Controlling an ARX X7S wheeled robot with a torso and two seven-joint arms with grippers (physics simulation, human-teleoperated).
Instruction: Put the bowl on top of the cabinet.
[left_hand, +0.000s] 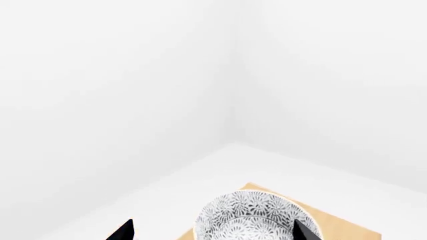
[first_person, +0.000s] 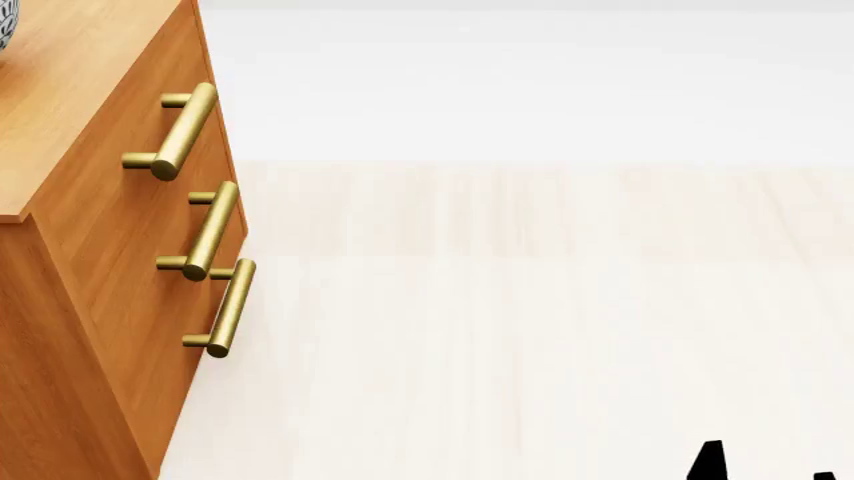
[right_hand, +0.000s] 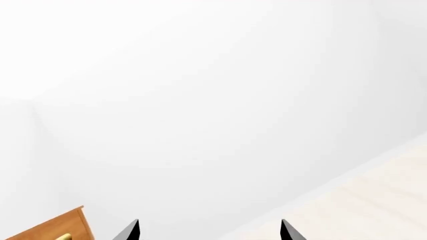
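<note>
The bowl (left_hand: 257, 217), white with a dense grey-black floral pattern, stands upright on the light wood top of the cabinet (left_hand: 347, 227). My left gripper (left_hand: 213, 231) is open just over it. One dark fingertip (left_hand: 303, 231) overlaps the bowl's rim and the other stands well clear of its opposite side. The head view catches the orange-brown cabinet (first_person: 107, 230) at the left with three brass handles, and a sliver of the bowl (first_person: 4, 25) at its top corner. My right gripper (right_hand: 210, 231) is open and empty, its tips low at the right in the head view (first_person: 767, 468).
Pale wood floor (first_person: 534, 330) stretches right of the cabinet. White walls meet in a corner (left_hand: 233, 100) behind the cabinet. A corner of the cabinet (right_hand: 60, 227) with a bit of brass handle shows in the right wrist view.
</note>
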